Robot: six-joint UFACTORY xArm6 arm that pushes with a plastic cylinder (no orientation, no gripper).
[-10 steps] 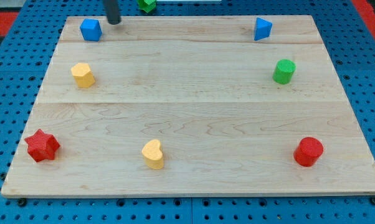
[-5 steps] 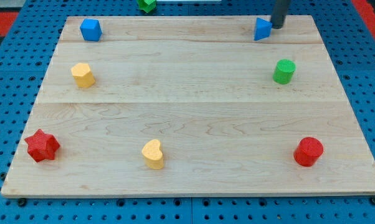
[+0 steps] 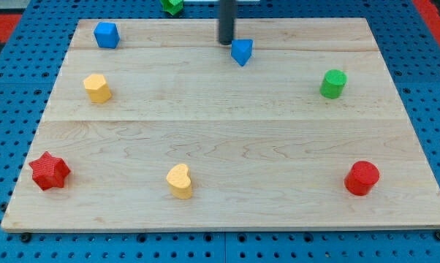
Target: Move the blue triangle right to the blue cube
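Camera view shows my tip (image 3: 226,42) just to the view's left of the blue triangle (image 3: 241,52), close beside it near the tabletop (image 3: 205,131) top edge; the rod carries no claw. Well apart, the blue cube (image 3: 106,34) sits by the top-left corner, with bare wood between them. Yellow block (image 3: 97,88), yellow heart (image 3: 180,181), red star (image 3: 49,171), green cylinder (image 3: 333,84) and red cylinder (image 3: 362,178) lie lower down.

We count two blue blocks (image 3: 106,34) (image 3: 241,52), two yellow (image 3: 97,88) (image 3: 180,181), two red (image 3: 49,171) (image 3: 362,178), and two green (image 3: 333,84) (image 3: 172,6) (one barely showing, beyond the desk (image 3: 227,131))
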